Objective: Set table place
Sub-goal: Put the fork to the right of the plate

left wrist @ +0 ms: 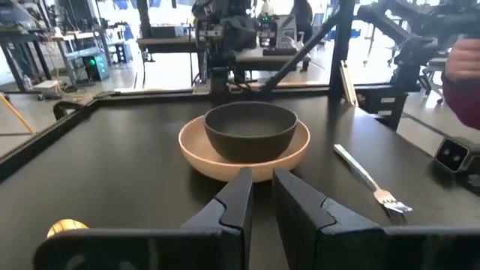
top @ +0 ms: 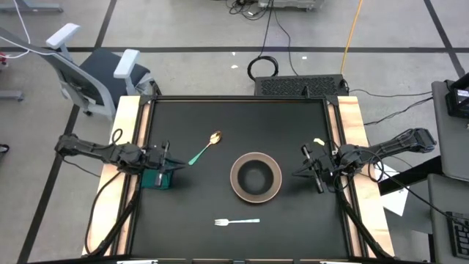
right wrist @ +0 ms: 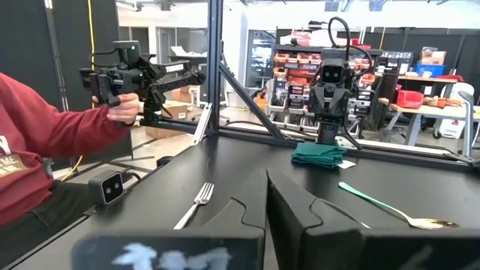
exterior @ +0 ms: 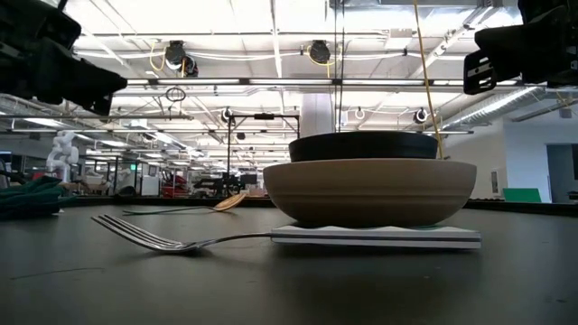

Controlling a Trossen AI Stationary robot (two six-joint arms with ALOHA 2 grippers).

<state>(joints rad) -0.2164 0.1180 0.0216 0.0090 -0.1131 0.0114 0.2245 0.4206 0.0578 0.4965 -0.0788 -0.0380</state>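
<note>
1. A round pinkish-beige plate [top: 256, 177] sits a little right of the middle of the black counter [top: 190, 220], with a smaller black bowl [top: 256, 176] standing inside it. I cannot see into the bowl well enough to tell whether it holds anything.
2. In the low view the plate rests on the counter, behind the fork's flat white handle [exterior: 375, 236].
3. The silver fork [top: 236, 221] lies flat near the counter's front edge, well apart from the plate, its tines toward the left side.
4. The spoon [top: 206, 147], gold bowl and green handle, lies at a slant left of the plate, toward the back, apart from it. Its handle end points at a green cloth [top: 157, 178] by the left edge.
5. No writing can be read on any of the tableware; pale letters on a person's red sleeve [right wrist: 52, 131] in the right wrist view are too cut off to make out.
6. The left gripper [top: 173, 163] hovers over the green cloth at the left edge, its fingers [left wrist: 238, 201] set a narrow gap apart and holding nothing.
7. The right gripper [top: 299, 173] waits near the right edge, closed and empty, pointing toward the plate.
8. Beyond the counter, the person's hand [right wrist: 124, 111] grips a black handheld device [right wrist: 112, 79].
</note>
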